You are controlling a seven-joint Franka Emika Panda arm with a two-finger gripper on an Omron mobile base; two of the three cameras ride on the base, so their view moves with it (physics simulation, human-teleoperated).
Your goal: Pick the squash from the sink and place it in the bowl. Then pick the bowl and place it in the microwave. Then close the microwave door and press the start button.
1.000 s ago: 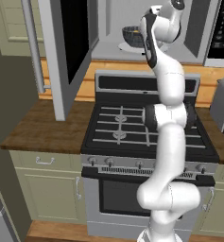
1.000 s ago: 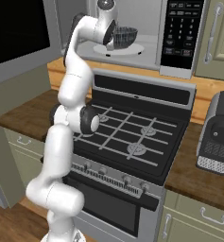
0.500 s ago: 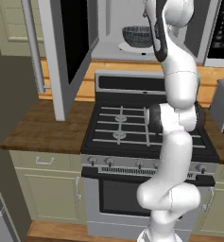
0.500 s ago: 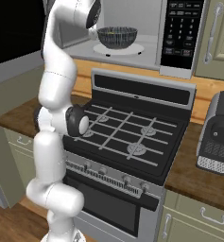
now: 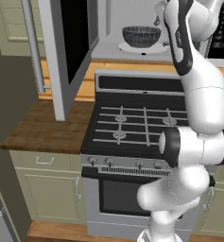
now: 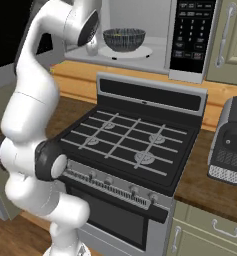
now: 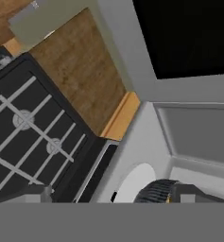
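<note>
The dark patterned bowl (image 5: 142, 36) (image 6: 123, 39) stands on the white turntable (image 6: 140, 52) inside the open microwave (image 6: 140, 15). A sliver of yellow squash (image 6: 121, 31) shows inside the bowl. The microwave door (image 5: 66, 52) (image 7: 189, 38) hangs wide open to the left, its bar handle (image 5: 33, 42) facing out. My gripper (image 5: 159, 10) (image 7: 116, 196) is open and empty, up beside the bowl and apart from it. In the hand view the bowl's rim (image 7: 156, 191) sits at the bottom between my wide-set fingertips (image 7: 35, 193). The sink is out of view.
The black gas stove (image 5: 142, 123) (image 6: 130, 145) lies below the microwave. A wooden counter (image 5: 42, 127) runs to its left, under the open door. A dark coffee machine stands on the right counter. The black button panel (image 6: 190, 35) is at the microwave's right.
My hand has drawn back from the bowl and swung up and aside. The bowl stays on the turntable. The jaws were open throughout.
</note>
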